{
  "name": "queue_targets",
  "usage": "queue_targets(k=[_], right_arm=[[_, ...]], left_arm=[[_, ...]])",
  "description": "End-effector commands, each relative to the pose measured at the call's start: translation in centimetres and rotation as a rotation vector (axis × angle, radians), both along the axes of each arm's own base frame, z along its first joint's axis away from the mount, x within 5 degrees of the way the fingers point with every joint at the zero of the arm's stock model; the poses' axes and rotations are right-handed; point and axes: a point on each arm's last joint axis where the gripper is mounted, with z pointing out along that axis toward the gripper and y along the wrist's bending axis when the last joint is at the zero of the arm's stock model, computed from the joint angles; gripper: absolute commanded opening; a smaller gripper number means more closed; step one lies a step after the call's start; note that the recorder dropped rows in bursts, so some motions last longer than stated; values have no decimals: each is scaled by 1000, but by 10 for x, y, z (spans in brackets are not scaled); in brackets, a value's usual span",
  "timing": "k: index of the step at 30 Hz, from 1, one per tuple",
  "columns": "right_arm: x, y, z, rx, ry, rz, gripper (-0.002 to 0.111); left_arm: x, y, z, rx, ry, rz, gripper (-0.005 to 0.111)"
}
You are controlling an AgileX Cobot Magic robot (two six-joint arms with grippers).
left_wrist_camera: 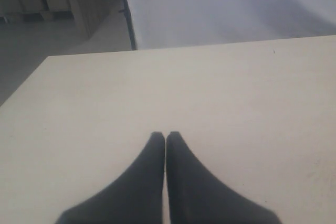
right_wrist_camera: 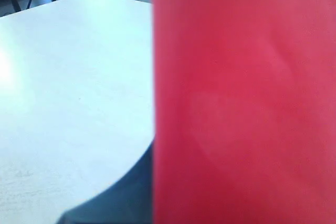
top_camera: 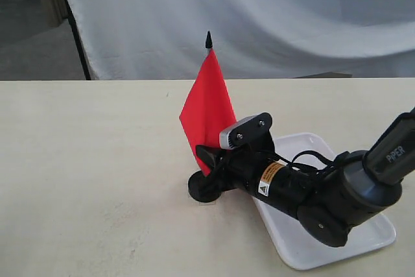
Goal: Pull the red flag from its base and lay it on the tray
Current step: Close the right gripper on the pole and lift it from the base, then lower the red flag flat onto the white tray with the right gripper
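Observation:
The red flag [top_camera: 206,111] stands upright in its base [top_camera: 202,189], a small black disc on the table, with the stick's pointed tip [top_camera: 209,39] at the top. My right gripper [top_camera: 209,172] reaches in low from the right and is closed around the stick just above the base. In the right wrist view the red flag [right_wrist_camera: 241,98] fills most of the picture; one of the fingers [right_wrist_camera: 126,195] shows beside it and the other is hidden. The white tray [top_camera: 363,241] lies under the right arm. My left gripper [left_wrist_camera: 166,136] is shut and empty over bare table.
The cream table [top_camera: 84,173] stretches left of the flag. A white cloth backdrop [top_camera: 259,17] hangs behind the table's far edge. The right arm [top_camera: 337,199] crosses above the tray.

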Motion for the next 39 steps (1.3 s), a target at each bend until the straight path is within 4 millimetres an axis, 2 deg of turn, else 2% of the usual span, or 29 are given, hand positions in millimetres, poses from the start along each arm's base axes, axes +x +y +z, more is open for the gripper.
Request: queue_targets(k=[1,8,12,17,21,24,26,30,32,39], right_arm=[[-3,0,27,47,-69,9,0],[-17,-14,81,45,-139,-25,0],[-26,-29,103,-159,-74,-77,0],[-36,-68,119,-392,71,-180,0],[-44,-104,114,-573,262,-262,0],[-44,-116,109,-565,363,-329,0],[-43,-118,105,-567,426,-355,0],[-36,-120,93,-702,629,-363,0],[-30,-117,90,-717,725,-368,0],[-17,-103,73,-737,879,-247,0]], left_arm=[[0,0,0,-1,-7,-2,1],[0,0,0,-1,-7,-2,1],[0,0,0,-1,-7,-2,1],[0,0,0,-1,-7,-2,1],[0,0,0,-1,-7,-2,1],[0,0,0,-1,-7,-2,1],[0,0,0,-1,-7,-2,1],[0,0,0,-1,-7,-2,1],[0,0,0,-1,-7,-2,1],[0,0,0,-1,-7,-2,1]])
